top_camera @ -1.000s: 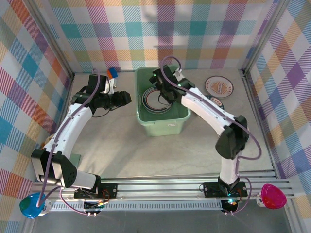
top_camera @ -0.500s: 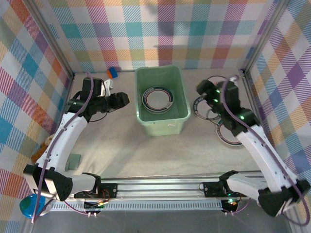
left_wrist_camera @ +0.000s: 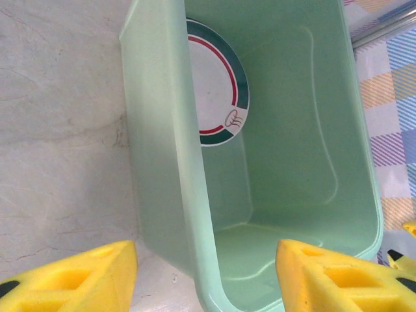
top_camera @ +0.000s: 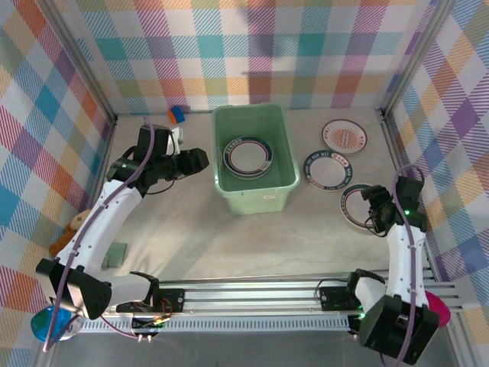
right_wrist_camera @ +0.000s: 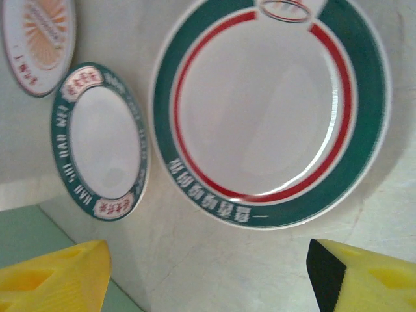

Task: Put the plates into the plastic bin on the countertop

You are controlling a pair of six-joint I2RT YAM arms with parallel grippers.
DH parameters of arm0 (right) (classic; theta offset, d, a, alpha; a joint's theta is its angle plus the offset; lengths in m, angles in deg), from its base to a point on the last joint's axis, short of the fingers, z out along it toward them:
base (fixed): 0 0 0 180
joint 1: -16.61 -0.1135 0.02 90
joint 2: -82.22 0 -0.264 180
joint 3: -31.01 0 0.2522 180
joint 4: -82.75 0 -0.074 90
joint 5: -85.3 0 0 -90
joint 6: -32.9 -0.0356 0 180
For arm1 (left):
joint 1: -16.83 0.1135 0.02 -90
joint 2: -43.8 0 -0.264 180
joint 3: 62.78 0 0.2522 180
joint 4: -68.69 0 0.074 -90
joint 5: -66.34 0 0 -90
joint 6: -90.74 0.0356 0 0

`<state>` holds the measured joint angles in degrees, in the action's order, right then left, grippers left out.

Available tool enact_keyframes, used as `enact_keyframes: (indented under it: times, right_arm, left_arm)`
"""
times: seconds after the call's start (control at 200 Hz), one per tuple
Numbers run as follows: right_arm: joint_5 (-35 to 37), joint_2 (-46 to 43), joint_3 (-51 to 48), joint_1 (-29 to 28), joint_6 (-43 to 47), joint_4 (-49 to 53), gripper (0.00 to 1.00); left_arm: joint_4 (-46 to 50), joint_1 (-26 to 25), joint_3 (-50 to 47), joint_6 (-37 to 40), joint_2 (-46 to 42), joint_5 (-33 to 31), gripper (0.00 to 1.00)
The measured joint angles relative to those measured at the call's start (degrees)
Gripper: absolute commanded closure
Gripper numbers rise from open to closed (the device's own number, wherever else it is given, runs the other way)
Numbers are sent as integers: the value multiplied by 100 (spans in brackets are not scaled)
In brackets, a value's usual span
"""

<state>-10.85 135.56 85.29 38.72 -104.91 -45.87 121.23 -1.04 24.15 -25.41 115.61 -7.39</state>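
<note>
Top view: one pale mint-green rectangular plastic bin point(top_camera: 257, 200) at centre back of the beige stone-look countertop point(top_camera: 229, 245), holding at least one teal-rimmed white plate point(top_camera: 247, 157) flat on its floor. Three round white plates lie loose on the countertop at the bin's 3 to 4 o'clock: an orange-printed plate point(top_camera: 344, 135), a teal-lettered plate point(top_camera: 327, 167), and a teal-and-red-banded plate point(top_camera: 356, 205). The right gripper point(top_camera: 380, 212) is over the last plate's 3 o'clock edge. The left gripper point(top_camera: 195, 159) waits just beside the bin at its 9 o'clock. Left wrist view: bin wall point(left_wrist_camera: 162, 130) and the binned plate point(left_wrist_camera: 218, 91); left gripper point(left_wrist_camera: 205, 263) fingers spread wide, holding nothing. Right wrist view: banded plate point(right_wrist_camera: 260, 110) straight ahead, lettered plate point(right_wrist_camera: 104, 143) at its 9 o'clock, orange plate point(right_wrist_camera: 39, 39) at 10 o'clock; right gripper point(right_wrist_camera: 208, 263) fingers wide apart, empty. Handling, as judged: stiff, smooth-glazed and likely slippery, breakable if dropped (material cannot be told). It lies flat, so take hold at the raised rim nearest the fingers, one finger under the lip and one on top, and lift level.
</note>
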Motion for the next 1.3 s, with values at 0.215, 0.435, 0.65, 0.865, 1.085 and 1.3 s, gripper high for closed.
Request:
enact_keyframes:
  times: [0.215, 0.435, 0.65, 0.865, 1.085, 1.3]
  right_arm:
    - [-492, 597, 0, 717, 544, -42, 18]
    - [-535, 1001, 33, 1176, 1097, -44, 16]
    - [-306, 1231, 37, 1331, 1405, -146, 15]
    - [-133, 1600, 2, 1338, 1530, -516, 15]
    - [-142, 2039, -179, 1335, 1541, -935, 14]
    - [-116, 2341, -188, 1335, 1556, -1156, 13]
  left_arm:
    - [-17, 0, -50, 24, 28, -79, 42]
    - [-13, 0, -50, 111, 173, -94, 41]
    - [15, 0, -22, 192, 210, -96, 41]
    - [26, 0, 116, 195, 387, -98, 41]
    - [28, 0, 186, 153, 402, -96, 41]
    - [33, -20, 188, 127, 433, -144, 41]
